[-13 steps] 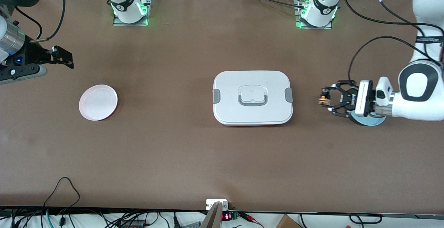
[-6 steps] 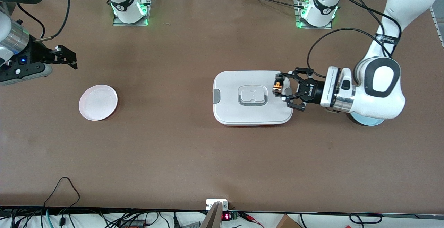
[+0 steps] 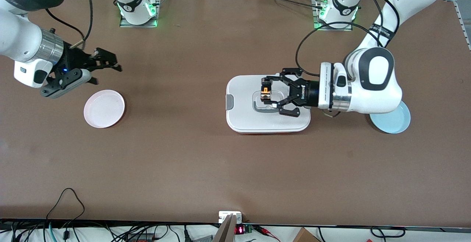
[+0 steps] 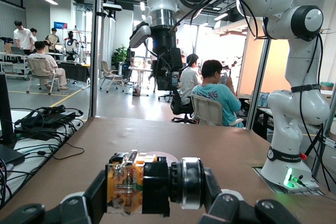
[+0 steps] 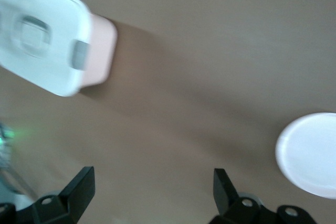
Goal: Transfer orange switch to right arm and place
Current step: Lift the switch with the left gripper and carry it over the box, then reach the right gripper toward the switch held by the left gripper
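The orange switch is a small black block with an orange face. My left gripper is shut on it and holds it over the lid of the white box. The left wrist view shows the switch clamped between the left gripper's fingers, with the right arm farther off. My right gripper is open and empty, in the air over the table beside the pink plate. In the right wrist view the right gripper is spread wide over bare table.
A light blue plate lies at the left arm's end of the table, partly under that arm. The right wrist view shows the white box and the pink plate. Cables run along the table's front edge.
My left gripper has carried the switch from beside the blue plate to over the white box's lid. My right gripper has moved from the table's end toward the middle.
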### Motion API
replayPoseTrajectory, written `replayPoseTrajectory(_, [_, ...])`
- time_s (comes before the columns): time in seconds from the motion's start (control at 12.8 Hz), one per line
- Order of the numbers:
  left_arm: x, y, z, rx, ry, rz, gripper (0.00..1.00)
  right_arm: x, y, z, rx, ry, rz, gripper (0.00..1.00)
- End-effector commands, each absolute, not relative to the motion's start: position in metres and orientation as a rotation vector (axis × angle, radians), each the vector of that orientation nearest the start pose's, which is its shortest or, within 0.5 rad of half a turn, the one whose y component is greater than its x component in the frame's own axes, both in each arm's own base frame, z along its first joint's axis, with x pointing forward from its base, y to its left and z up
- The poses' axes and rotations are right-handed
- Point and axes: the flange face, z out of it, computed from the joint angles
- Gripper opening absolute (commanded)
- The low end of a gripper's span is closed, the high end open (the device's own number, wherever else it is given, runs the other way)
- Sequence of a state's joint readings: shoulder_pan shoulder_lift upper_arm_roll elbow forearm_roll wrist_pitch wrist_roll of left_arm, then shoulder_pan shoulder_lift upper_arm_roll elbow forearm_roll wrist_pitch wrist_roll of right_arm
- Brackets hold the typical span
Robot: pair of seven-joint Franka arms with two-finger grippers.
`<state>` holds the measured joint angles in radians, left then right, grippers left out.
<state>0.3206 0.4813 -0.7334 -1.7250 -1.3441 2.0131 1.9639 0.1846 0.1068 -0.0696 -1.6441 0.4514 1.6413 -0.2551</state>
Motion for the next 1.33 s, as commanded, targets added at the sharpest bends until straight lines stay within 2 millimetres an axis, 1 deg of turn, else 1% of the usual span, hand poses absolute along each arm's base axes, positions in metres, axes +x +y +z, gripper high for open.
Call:
replayPoseTrajectory(0.0, [0.607,-0.263,0.423,1.318,-1.227,1.072,0.31,0.599,0.129,0.531,-2.338,-0.146,0.168,1.0])
replayPoseTrajectory(0.08, [0.606,-0.265,0.426,1.315,-1.212,1.078,0.31,0.606,0.139,0.528,-2.182,-0.057,0.193,1.0])
replayPoseTrajectory(0.16, [0.607,-0.263,0.425,1.316,-1.206,1.08,0.31,0.614,0.15,0.518,-2.052,0.006,0.22,1.0])
replayPoseTrajectory(0.23, [0.605,-0.263,0.42,1.32,-1.204,1.069,0.31,0.62,0.165,0.509,-1.934,0.034,0.238,1.0])
replayPoseTrajectory(0.31, [0.604,-0.264,0.42,1.32,-1.2,1.069,0.31,0.624,0.185,0.504,-1.818,0.055,0.255,1.0])
replayPoseTrajectory(0.39, [0.604,-0.264,0.42,1.32,-1.2,1.069,0.31,0.622,0.208,0.502,-1.735,0.063,0.264,1.0])
replayPoseTrajectory(0.47, [0.604,-0.264,0.419,1.32,-1.2,1.068,0.31,0.623,0.235,0.485,-1.687,0.072,0.224,1.0])
replayPoseTrajectory(0.55, [0.604,-0.264,0.42,1.319,-1.199,1.069,0.31,0.619,0.261,0.47,-1.649,0.084,0.146,1.0])
replayPoseTrajectory(0.7, [0.604,-0.265,0.421,1.317,-1.185,1.073,0.31,0.611,0.309,0.445,-1.563,0.148,0.041,1.0])
replayPoseTrajectory(0.78, [0.604,-0.265,0.421,1.318,-1.184,1.071,0.31,0.607,0.328,0.434,-1.561,0.163,0.002,1.0])
replayPoseTrajectory(0.86, [0.604,-0.265,0.421,1.318,-1.184,1.071,0.31,0.599,0.347,0.429,-1.556,0.174,-0.023,1.0])
replayPoseTrajectory(0.94, [0.604,-0.266,0.421,1.318,-1.184,1.071,0.32,0.594,0.36,0.427,-1.561,0.195,-0.05,1.0])
replayPoseTrajectory(1.01, [0.603,-0.266,0.419,1.317,-1.183,1.068,0.32,0.591,0.366,0.425,-1.574,0.206,-0.061,1.0])
replayPoseTrajectory(1.25, [0.604,-0.265,0.421,1.318,-1.184,1.071,0.32,0.592,0.37,0.424,-1.571,0.212,-0.062,1.0])
